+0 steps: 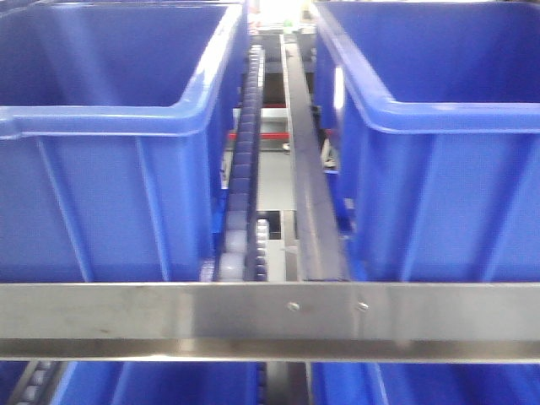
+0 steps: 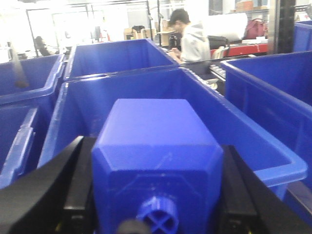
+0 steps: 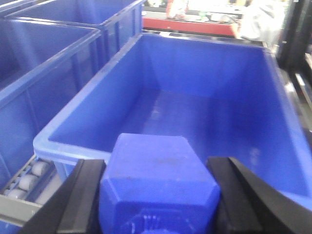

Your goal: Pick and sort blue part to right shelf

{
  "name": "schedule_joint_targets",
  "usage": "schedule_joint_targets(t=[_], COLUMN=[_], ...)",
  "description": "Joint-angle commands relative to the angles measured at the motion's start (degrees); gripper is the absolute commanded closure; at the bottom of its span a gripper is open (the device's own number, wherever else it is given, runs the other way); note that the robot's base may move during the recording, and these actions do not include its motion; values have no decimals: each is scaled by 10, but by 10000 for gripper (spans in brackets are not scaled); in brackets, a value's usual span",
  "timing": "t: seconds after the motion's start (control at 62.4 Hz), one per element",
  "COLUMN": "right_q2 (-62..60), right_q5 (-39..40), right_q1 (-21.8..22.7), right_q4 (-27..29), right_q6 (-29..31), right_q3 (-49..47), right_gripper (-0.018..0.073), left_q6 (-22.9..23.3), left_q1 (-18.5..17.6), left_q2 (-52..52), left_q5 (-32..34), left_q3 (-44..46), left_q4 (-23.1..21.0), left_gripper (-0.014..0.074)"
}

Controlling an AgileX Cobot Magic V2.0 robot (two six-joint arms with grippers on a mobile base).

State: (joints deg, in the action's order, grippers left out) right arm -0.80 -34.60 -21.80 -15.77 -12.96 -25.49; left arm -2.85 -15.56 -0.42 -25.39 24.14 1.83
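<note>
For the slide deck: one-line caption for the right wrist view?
Right gripper shut on a blue part, held at the near rim of a blue bin, rollers at lower left.

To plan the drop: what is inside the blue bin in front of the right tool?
Only bare blue floor and walls show inside the bin. The blue part held in the right tool covers its near edge.

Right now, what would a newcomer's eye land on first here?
The blocky blue part clamped in the left hand, filling the left wrist view before an open blue bin. The right hand grips a second blue part at the near rim of another bin. Out front, a steel rail runs across two more bins.
</note>
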Motion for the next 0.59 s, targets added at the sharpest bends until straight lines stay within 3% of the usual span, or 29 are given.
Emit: schedule_joint_targets(t=[0.0,0.577], right_q2=[7,7], right_q5=[54,54], right_q1=[-1,-1], right_q4=[-11,-11], right_q6=[3,3], right_q3=[-15,-15], right_gripper=[273,273], left_q6=[1,1], left_q1=[0,0], left_q2=[2,2], left_q5=[52,52], left_q3=[14,14], left_q4=[-1,-1], left_gripper=[281,281])
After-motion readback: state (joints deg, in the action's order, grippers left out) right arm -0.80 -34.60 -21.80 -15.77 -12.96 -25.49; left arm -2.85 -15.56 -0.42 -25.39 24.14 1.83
